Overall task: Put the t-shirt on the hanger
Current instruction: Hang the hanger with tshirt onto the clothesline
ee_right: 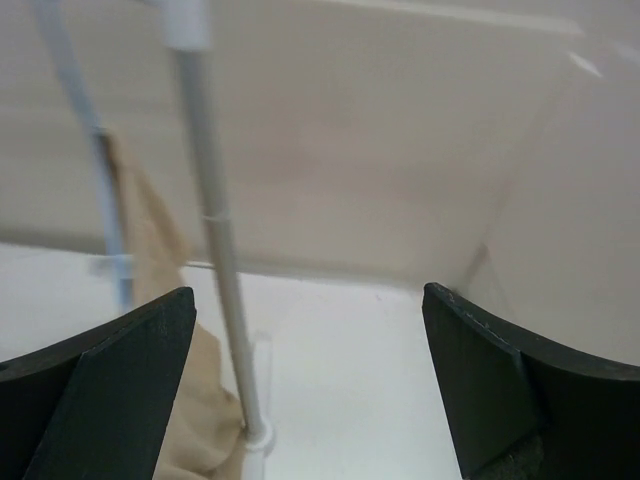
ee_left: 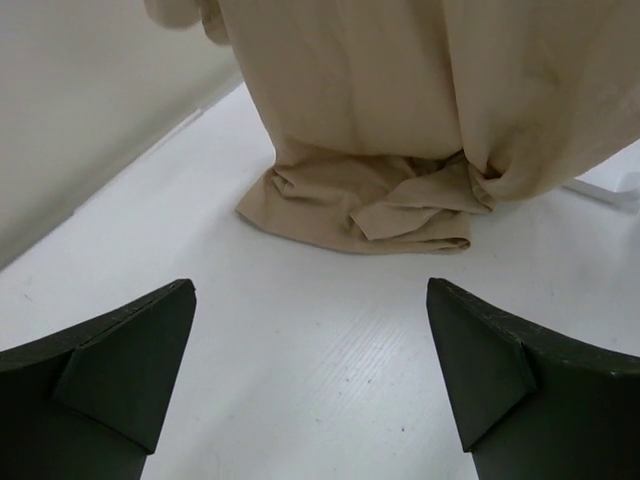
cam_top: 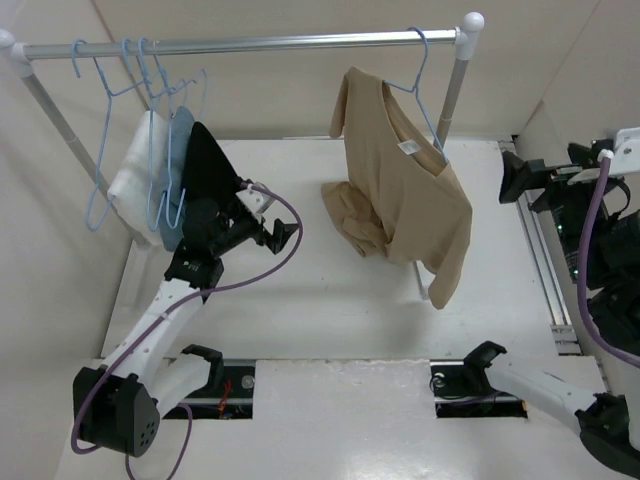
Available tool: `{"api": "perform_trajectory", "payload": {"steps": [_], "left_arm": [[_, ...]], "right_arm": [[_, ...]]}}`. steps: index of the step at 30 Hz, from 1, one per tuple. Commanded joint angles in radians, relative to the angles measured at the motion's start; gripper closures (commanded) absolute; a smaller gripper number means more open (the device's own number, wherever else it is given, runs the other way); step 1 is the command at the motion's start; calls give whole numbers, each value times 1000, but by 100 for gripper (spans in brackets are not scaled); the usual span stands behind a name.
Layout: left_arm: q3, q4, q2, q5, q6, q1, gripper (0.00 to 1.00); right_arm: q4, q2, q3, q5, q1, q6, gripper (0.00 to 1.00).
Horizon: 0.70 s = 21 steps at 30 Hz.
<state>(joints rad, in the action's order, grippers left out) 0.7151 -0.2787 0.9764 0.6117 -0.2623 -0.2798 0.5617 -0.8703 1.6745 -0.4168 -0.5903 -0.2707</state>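
The tan t-shirt (cam_top: 400, 190) hangs on the light-blue hanger (cam_top: 425, 90), whose hook sits over the silver rail near its right end. The shirt's lower part lies bunched on the table (cam_top: 355, 228). My left gripper (cam_top: 268, 215) is open and holds nothing, left of the shirt. In the left wrist view the shirt (ee_left: 400, 100) and its crumpled hem fill the top, beyond the gripper (ee_left: 310, 285). Off to the right of the shirt, my right gripper (cam_top: 512, 180) is open and touches nothing. Its wrist view shows the gripper (ee_right: 308, 290), the shirt's edge (ee_right: 150, 240) and a blurred hanger wire (ee_right: 100, 170).
The silver rail (cam_top: 250, 43) spans the back on two posts; the right post (ee_right: 215, 230) stands beside the shirt. Several spare blue hangers (cam_top: 140, 70) hang at the rail's left with a black garment (cam_top: 210, 165), a light-blue one (cam_top: 177, 140) and a white one (cam_top: 135, 175). Walls enclose the table.
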Motion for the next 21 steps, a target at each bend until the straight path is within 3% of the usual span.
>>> {"api": "perform_trajectory", "payload": {"steps": [1, 6, 13, 18, 21], "left_arm": [[-61, -51, -33, -41, 54, -1, 0], [-152, -42, -42, -92, 45, -1, 0], [-279, -106, -73, -164, 64, -10, 0], [-316, -106, -94, -185, 64, -10, 0], [-353, -96, -104, -207, 64, -10, 0]], "right_arm": [[19, 31, -137, -473, 12, 157, 0], [38, 117, -341, -628, 23, 219, 0], [119, 194, -643, -628, 23, 433, 0], [164, 270, -782, -628, 23, 588, 0], [121, 339, -829, -614, 23, 600, 0]]}}
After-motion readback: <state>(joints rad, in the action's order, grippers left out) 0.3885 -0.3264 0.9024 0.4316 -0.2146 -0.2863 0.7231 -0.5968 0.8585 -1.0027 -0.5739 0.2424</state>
